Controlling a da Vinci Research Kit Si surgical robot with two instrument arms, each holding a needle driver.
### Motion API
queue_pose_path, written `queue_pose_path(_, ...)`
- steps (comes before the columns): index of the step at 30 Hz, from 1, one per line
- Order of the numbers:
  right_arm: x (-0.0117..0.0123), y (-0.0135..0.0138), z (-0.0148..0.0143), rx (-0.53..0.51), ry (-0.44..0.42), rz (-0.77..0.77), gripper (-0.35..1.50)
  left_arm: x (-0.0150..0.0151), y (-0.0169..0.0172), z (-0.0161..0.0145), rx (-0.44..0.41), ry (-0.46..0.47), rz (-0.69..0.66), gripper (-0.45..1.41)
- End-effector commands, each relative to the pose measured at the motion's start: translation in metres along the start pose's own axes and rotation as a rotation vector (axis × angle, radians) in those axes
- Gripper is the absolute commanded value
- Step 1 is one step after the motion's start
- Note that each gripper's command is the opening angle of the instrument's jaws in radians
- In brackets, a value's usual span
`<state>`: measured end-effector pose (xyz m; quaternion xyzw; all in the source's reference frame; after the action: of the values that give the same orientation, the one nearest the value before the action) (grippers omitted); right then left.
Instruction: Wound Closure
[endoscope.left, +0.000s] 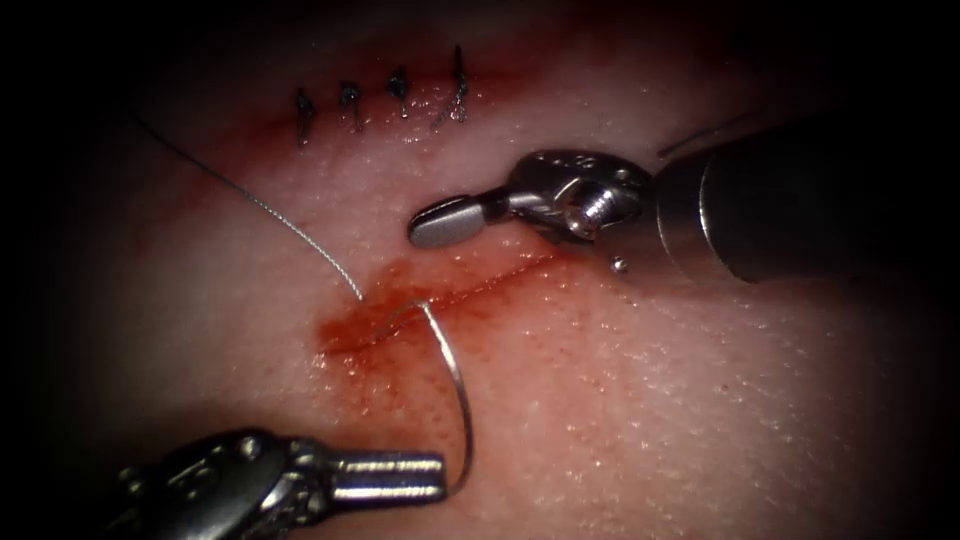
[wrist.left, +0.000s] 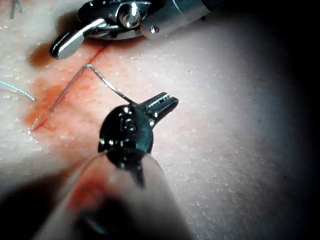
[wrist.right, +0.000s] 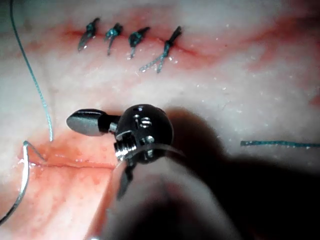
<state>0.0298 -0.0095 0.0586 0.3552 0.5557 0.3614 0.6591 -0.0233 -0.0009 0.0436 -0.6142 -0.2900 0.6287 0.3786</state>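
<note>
Endoscope view shows the left claw (endoscope.left: 425, 478) at the near edge, jaws closed on the curved needle (endoscope.left: 455, 385) near its tip. From there the needle arcs up to the open cut (endoscope.left: 440, 300), where the thread at its rear end enters the tissue (endoscope.left: 650, 400) amid red fluid (endoscope.left: 370, 330). Thread (endoscope.left: 260, 205) runs from the cut toward the upper left. The right claw (endoscope.left: 445, 222) hovers just above the cut, jaws together, holding nothing. Beyond it lies an older cut with four dark stitches (endoscope.left: 380, 105). The tissue surface is pale, moist and pebbled.

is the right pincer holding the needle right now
No, the right pincer hovers shut and empty above the cut; the left pincer grips the needle.
</note>
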Motion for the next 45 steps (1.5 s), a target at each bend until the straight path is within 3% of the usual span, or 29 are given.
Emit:
queue_pose_path(1,0.0010,0.0000,0.0007,0.006,-0.015,-0.010,0.56,0.0000,-0.0005,0.0005,0.029,0.010,0.037,-0.45)
queue_pose_path(2,0.0016,-0.0002,0.0006,0.004,-0.019,-0.022,0.64,0.0005,-0.0008,0.0004,0.049,0.012,0.062,-0.45)
queue_pose_path(4,0.0020,-0.0006,0.0004,0.003,-0.023,-0.016,0.61,0.0018,-0.0014,0.0001,0.094,0.022,0.100,-0.45)
queue_pose_path(7,0.0021,-0.0011,0.0001,0.012,-0.027,-0.012,0.39,0.0043,-0.0026,-0.0001,0.168,0.038,0.161,-0.45)
queue_pose_path(9,0.0023,-0.0015,-0.0003,0.003,-0.026,-0.007,0.39,0.0068,-0.0033,0.0004,0.225,0.045,0.213,-0.45)
queue_pose_path(13,0.0028,-0.0016,-0.0007,-0.023,-0.040,-0.002,0.42,0.0080,-0.0036,0.0012,0.225,0.037,0.248,-0.45)
queue_pose_path(15,0.0030,-0.0016,-0.0009,-0.025,-0.045,-0.007,0.47,0.0076,-0.0036,0.0016,0.222,0.036,0.259,-0.45)
queue_pose_path(16,0.0031,-0.0016,-0.0011,-0.028,-0.043,0.065,0.51,0.0067,-0.0036,0.0019,0.220,0.023,0.278,-0.45)
queue_pose_path(18,0.0035,-0.0019,-0.0017,-0.034,-0.042,0.223,0.41,0.0048,-0.0037,0.0023,0.246,-0.043,0.302,-0.45)
queue_pose_path(21,0.0038,-0.0021,-0.0020,-0.041,-0.046,0.263,0.39,0.0036,-0.0038,0.0027,0.267,-0.091,0.332,-0.45)
queue_pose_path(23,0.0042,-0.0024,-0.0022,-0.066,-0.073,0.267,0.61,0.0026,-0.0039,0.0031,0.285,-0.129,0.360,-0.45)
queue_pose_path(29,0.0044,-0.0029,-0.0030,-0.151,-0.165,0.274,0.84,0.0016,-0.0039,0.0041,0.308,-0.179,0.432,-0.45)
queue_pose_path(36,0.0046,-0.0035,-0.0028,-0.140,-0.138,0.370,1.01,0.0010,-0.0043,0.0045,0.370,-0.235,0.529,-0.45)
queue_pose_path(41,0.0049,-0.0041,-0.0025,-0.134,-0.130,0.401,1.01,0.0002,-0.0050,0.0045,0.408,-0.272,0.547,-0.45)
queue_pose_path(45,0.0055,-0.0045,-0.0022,-0.120,-0.100,0.434,0.91,-0.0005,-0.0053,0.0047,0.436,-0.290,0.576,-0.45)
